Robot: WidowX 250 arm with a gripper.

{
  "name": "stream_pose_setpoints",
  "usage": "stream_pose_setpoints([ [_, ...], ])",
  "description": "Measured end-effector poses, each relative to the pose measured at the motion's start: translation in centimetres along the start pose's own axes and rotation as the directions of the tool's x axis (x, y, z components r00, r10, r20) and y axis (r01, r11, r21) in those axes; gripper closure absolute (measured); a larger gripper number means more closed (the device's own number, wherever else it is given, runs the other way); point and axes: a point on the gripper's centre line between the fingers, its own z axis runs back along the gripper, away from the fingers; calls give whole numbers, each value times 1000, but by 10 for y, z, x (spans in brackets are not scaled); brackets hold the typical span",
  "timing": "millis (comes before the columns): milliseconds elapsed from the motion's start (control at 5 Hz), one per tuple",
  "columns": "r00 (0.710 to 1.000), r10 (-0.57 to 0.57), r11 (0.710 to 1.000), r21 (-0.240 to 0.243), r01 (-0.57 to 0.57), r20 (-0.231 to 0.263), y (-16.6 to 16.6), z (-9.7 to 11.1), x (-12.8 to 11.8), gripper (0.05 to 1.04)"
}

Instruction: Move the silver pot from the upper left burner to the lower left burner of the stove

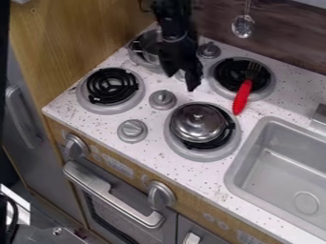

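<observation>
The black gripper (181, 80) hangs over the back of the stove, just right of the silver pot (150, 46). Its two fingertips stand apart, pointing down, with a bit of a grey knob visible between them. The pot sits on the upper left burner (136, 59), its right side hidden behind the gripper and arm. Toward the front left, the lower left burner (111, 86) has a black coil with nothing on it.
A metal lid (198, 123) rests on the front right burner. On the back right burner lies a red-handled fork (242, 95). Grey knobs (163, 99) stand between the burners. A sink (280, 164) is at the right, and a wooden wall (76, 43) borders the left.
</observation>
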Motion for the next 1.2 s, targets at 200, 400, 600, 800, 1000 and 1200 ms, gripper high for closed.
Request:
stream_pose_setpoints([
  [200, 993, -87, 993, 92, 79, 84, 17, -1, 19, 85],
  [400, 996, -78, 988, 136, 71, 53, 32, -4, 27, 85],
  [600, 998, -48, 985, 165, 41, 39, 45, -4, 32, 85],
  [800, 1000, -14, 986, 164, 10, 26, 55, -27, 29, 85],
  [1000, 999, 28, 984, 176, -33, 28, 61, -40, 31, 85],
  [1200, 998, 53, 984, 170, -56, 19, 64, -56, 30, 85],
])
